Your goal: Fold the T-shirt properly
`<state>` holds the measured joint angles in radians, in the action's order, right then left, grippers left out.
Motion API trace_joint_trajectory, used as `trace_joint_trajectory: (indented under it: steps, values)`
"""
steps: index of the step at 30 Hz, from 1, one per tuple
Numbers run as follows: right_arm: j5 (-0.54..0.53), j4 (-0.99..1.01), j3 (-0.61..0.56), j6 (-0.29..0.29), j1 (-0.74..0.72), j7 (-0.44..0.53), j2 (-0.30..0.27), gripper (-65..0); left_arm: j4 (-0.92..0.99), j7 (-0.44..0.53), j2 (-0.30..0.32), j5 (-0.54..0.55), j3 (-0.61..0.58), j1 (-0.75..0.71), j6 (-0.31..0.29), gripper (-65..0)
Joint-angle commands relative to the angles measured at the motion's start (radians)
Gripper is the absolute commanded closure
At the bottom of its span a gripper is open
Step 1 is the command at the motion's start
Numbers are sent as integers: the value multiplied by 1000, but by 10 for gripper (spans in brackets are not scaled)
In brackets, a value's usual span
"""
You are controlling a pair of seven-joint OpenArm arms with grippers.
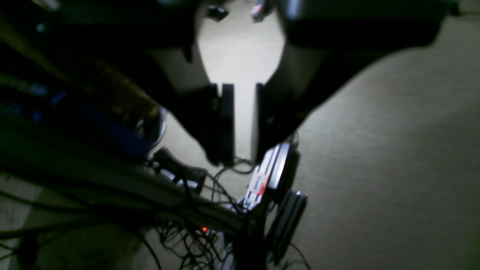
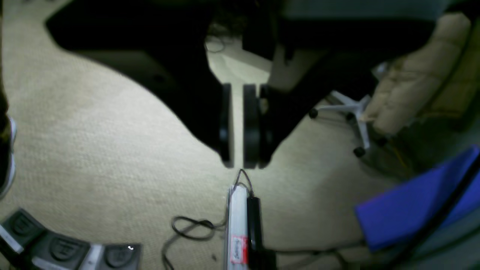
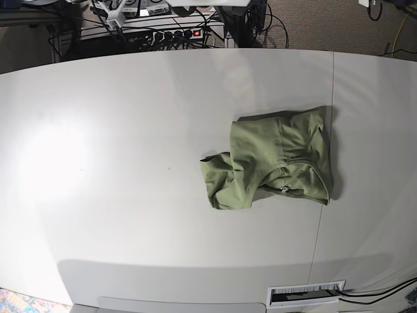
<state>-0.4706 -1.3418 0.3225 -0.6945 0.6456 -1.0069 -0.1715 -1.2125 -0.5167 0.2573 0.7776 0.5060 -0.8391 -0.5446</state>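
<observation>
The T-shirt [image 3: 277, 158] lies in a rumpled heap on the white table [image 3: 117, 150], right of the middle, so the folding looks barely begun, while the left gripper [image 1: 243, 123] and right gripper [image 2: 238, 125] hang over carpet, each slightly parted and holding nothing.

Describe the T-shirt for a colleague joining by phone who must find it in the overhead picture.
Start from the large white table filling the base view. Right of its centre, beside the thin seam running down the tabletop, lies the T-shirt. It is a crumpled, plain olive-green heap, the only cloth and only coloured thing on the white surface.
</observation>
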Motion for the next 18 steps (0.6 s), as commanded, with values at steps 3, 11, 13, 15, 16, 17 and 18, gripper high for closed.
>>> trace_joint_trajectory:
  steps: [3, 11, 13, 15, 16, 17, 18]
  values:
    - [8, 115, 3, -4, -69, 15, -9, -44, 97, 22, 6, -10, -3, 45, -7, -100]
    - [185, 443, 3, -4, -253, 171, -8, -44, 283, 192, 6, -205, -179, 180, -5, -100]
    - [223, 502, 3, -4, -285, 201, -9, -44, 307, 224, 6, -245, -238, 201, 10, -100]
    - [268, 554, 3, -4, -315, 243, -9, -44, 322, 266, 6, -282, -302, 215, 59, -100]
    - [290, 577, 3, -4, -328, 263, -8, -44, 328, 289, 6, -305, -335, 221, 87, -100]
    - [313, 601, 3, -4, -341, 288, -8, -44, 334, 314, 6, -330, -369, 227, 116, -100]
    - [337, 626, 3, -4, -354, 313, -8, -44, 340, 339, 6, -354, -402, 233, 143, -100]
